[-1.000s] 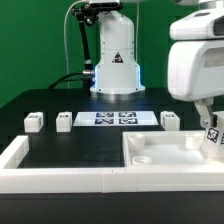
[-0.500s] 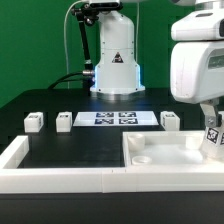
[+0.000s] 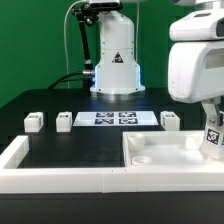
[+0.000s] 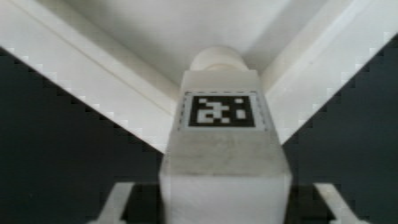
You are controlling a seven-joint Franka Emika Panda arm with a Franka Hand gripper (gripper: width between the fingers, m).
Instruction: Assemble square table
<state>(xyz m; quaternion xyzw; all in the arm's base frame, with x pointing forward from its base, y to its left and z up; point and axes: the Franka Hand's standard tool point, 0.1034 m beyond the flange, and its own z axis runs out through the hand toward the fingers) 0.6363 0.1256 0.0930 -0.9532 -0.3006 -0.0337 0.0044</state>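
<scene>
**Leg standing in the slab's corner**
The gripper (image 3: pixel 210 122) is clamped on one tagged leg (image 3: pixel 213 137), held upright under its fingers, probably to screw it further into the corner recess of the square slab (image 3: pixel 165 152) just below. The spare legs (image 3: pixel 34 121) (image 3: pixel 65 120) (image 3: pixel 170 120) lie well away from the gripper, by the marker board (image 3: pixel 120 118).

Exterior faces robot base (image 3: pixel 115 62); wrist view hugs leg (image 4: pixel 222 112).
</scene>
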